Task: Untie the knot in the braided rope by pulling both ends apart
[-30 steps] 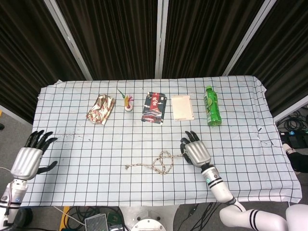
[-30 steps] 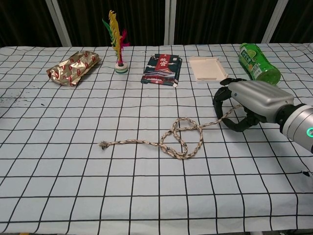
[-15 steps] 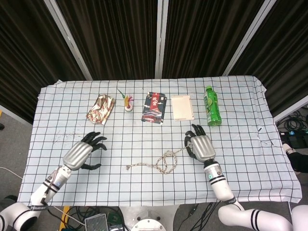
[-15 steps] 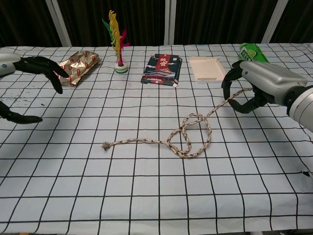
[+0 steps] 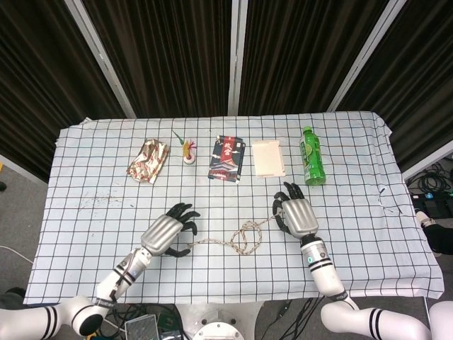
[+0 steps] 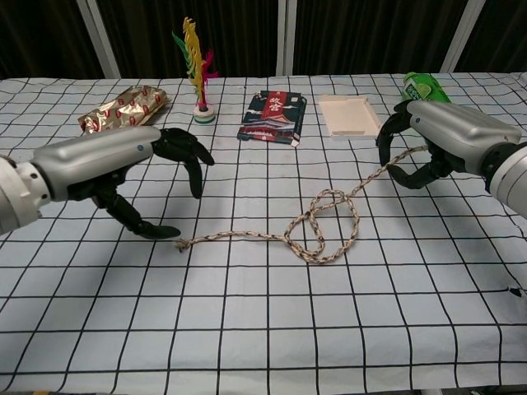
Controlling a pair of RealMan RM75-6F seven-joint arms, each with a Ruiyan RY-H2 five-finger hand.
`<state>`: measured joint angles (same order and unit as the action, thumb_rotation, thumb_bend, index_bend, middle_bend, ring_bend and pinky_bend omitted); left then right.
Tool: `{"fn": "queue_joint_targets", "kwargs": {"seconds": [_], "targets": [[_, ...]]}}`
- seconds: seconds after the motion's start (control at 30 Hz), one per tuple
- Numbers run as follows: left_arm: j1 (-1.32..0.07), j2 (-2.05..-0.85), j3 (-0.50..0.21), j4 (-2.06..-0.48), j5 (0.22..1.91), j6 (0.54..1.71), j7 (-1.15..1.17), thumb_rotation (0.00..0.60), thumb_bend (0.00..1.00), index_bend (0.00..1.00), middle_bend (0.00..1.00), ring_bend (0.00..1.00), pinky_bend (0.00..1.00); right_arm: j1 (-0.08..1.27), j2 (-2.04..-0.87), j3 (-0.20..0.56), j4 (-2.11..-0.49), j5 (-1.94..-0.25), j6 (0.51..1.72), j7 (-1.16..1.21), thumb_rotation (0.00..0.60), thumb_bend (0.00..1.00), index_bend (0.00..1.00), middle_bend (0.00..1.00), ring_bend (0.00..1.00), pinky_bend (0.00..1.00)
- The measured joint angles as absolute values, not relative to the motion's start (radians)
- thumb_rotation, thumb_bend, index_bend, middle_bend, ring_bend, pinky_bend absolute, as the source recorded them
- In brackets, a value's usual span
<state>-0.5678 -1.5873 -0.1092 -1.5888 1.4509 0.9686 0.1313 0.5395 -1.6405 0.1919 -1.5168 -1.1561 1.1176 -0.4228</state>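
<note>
A braided beige rope (image 5: 244,237) (image 6: 317,230) lies on the checked tablecloth with a loose knot at its middle. My right hand (image 5: 296,216) (image 6: 440,140) grips the rope's right end, which rises taut off the cloth toward it. The rope's frayed left end (image 6: 177,244) rests on the cloth. My left hand (image 5: 168,231) (image 6: 123,164) hovers just above that end with fingers spread and thumb low beside it, holding nothing.
Along the far side stand a crinkled foil packet (image 5: 148,160), a feathered shuttlecock (image 5: 187,150), a dark printed box (image 5: 227,157), a white tray (image 5: 268,157) and a green bottle (image 5: 311,156). The table's near edge (image 6: 263,383) runs below the rope.
My left hand has swept in from the far left to the rope's left end. My right hand has lifted the right end slightly, tightening that stretch of rope.
</note>
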Motion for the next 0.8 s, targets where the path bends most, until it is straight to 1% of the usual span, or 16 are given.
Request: {"fn": "queue_joint_targets", "kwargs": {"seconds": [0.17, 0.37, 0.8], "targets": [[-0.598, -1.664, -0.126, -1.55, 1.356, 0.942, 0.245, 0.6, 0.25, 0.46, 0.16, 0.0, 0.0, 0.54, -1.641, 0.186, -1.515, -1.153, 1.119, -0.42, 0.6, 0.57, 0.68, 0.29, 0.01, 0.0], [-0.616, -1.723, -0.131, -1.52, 1.273, 0.938, 0.334, 0.6, 0.26, 0.49, 0.16, 0.0, 0.0, 0.543, -1.642, 0.183, -1.506, -1.149, 1.113, -0.411, 0.6, 0.57, 0.68, 0.29, 0.01, 0.0], [-0.623, -1.738, -0.12, -1.507, 1.196, 0.958, 0.389, 0.6, 0.26, 0.5, 0.16, 0.0, 0.0, 0.551, -1.643, 0.179, -1.49, -1.148, 1.101, -0.387, 0.6, 0.57, 0.68, 0.28, 0.01, 0.0]]}}
